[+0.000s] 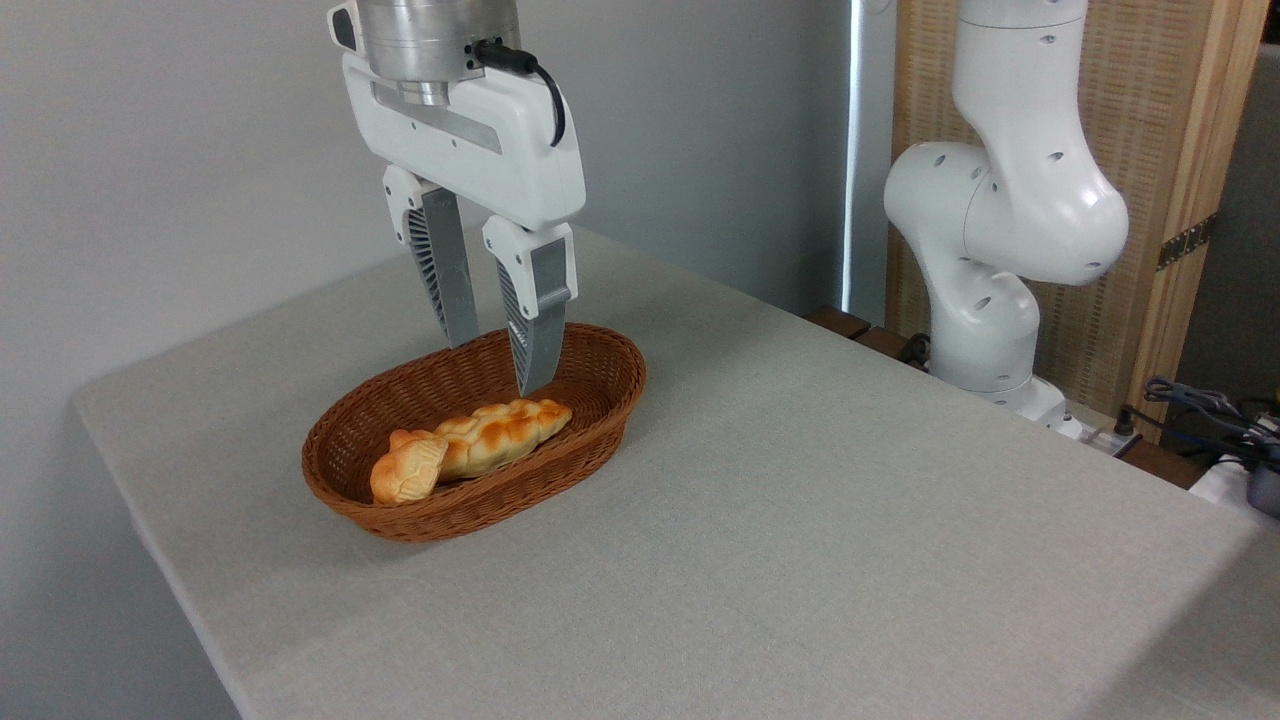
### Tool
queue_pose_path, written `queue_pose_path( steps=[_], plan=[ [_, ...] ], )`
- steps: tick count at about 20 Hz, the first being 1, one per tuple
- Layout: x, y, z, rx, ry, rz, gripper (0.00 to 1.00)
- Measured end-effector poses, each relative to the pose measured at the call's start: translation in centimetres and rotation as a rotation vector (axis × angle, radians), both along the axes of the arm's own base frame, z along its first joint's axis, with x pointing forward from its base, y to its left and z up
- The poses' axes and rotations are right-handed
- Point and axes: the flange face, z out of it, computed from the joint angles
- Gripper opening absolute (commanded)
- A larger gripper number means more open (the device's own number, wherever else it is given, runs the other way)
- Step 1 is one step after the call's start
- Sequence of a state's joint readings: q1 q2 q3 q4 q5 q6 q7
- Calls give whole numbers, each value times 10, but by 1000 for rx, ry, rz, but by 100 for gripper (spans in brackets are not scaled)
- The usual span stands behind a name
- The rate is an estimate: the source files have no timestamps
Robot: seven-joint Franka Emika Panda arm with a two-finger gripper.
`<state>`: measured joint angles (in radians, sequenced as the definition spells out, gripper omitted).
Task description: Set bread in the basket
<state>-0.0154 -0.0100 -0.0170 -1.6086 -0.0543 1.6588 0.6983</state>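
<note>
Small roundish orange-golden knotted roll lies inside the oval reddish-brown woven wicker basket, at its near-left end, touching the longer paler braided loaf beside it. Roll is nearly round, so no clear long axis; its lumpy face looks twd the camera. Basket and loaf both run near-left to far-right.

White two-finger gripper hangs over the basket's far half w/ fingers apart, holding nothing. Placing looks done. Best finish, I judge: lift straight up, fingers kept apart, no sideways drift that could clip the rim or loaf. Grey cloth-covered desk carries it all.
</note>
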Motion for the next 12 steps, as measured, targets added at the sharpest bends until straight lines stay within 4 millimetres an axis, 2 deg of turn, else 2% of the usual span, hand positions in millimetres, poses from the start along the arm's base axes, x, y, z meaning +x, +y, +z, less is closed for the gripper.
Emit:
queue_pose_path(
  steps=[12],
  plan=[
    [-1, 0, -1, 3, 12, -45, 100]
  ],
)
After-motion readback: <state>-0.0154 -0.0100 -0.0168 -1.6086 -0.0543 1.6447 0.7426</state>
